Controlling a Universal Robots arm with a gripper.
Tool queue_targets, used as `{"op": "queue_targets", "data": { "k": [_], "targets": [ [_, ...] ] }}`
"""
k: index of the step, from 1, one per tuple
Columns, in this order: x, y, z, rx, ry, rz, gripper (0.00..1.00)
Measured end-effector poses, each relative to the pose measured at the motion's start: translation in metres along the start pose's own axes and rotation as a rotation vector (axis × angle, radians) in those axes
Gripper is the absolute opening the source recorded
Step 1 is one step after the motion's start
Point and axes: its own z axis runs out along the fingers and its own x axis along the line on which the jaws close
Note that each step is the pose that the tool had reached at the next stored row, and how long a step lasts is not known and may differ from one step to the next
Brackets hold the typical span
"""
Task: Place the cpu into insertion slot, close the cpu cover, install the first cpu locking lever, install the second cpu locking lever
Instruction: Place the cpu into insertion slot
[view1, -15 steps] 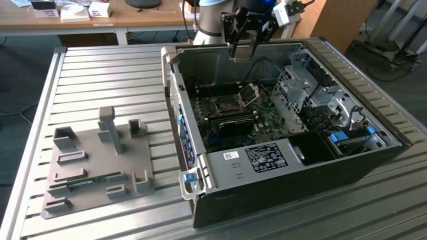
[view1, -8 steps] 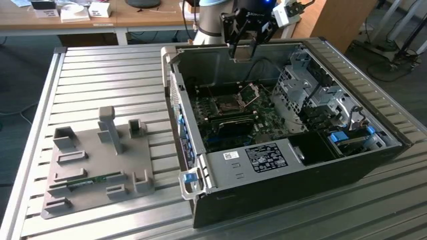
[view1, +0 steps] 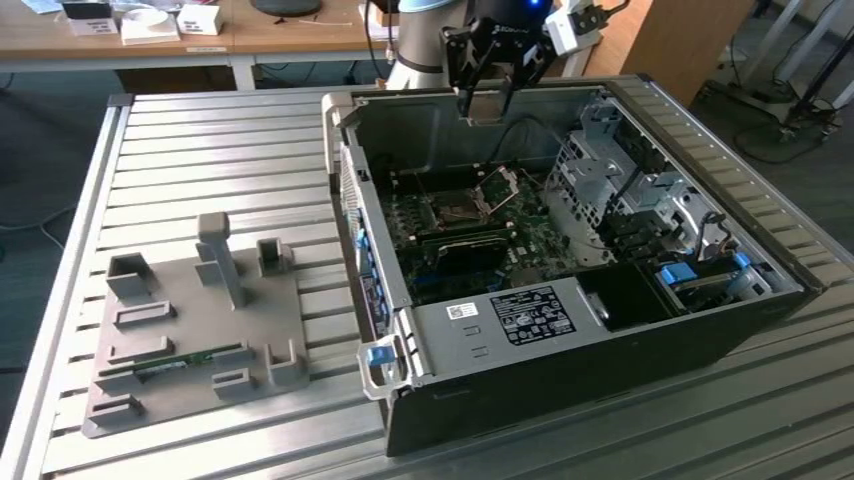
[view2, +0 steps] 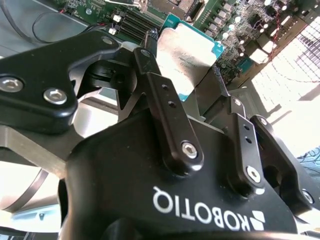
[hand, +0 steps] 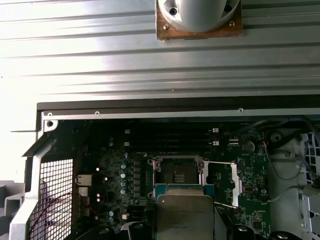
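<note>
- I am seeing the claw (view2: 182, 62) clenched on the cpu (view2: 187, 50), with the two black fingers (view2: 167, 107) pinching it at opposite edges and its silver-grey lid facing the second wrist view
- I am judging the first step as under way and not finished: the cpu is hanging in the air, well above the green motherboard (hand: 125, 165), and touching nothing but the claw
- I am finding the insertion slot (hand: 177, 170) bare, its dark square bed open inside the metal rim
- I am noting the cpu cover (hand: 222, 182) swung up off the slot on its hinge, so closing it is not yet done, and I am judging both locking levers as unfastened too, though I cannot make them out clearly
- In the exterior view I am placing the claw (view1: 487, 112) over the far wall of the open computer case (view1: 561, 350), with the insertion slot (view1: 447, 208) well apart from it toward 7 o'clock and the raised cpu cover (view1: 501, 185) just beside the slot at 2 o'clock
</note>
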Motion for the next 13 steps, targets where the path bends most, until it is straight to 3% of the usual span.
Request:
{"op": "queue_targets", "data": {
  "k": [13],
  "targets": [
    [0.0000,-0.0002,0.0020,0.0002,0.0000,0.000,0.54]
  ]
}}
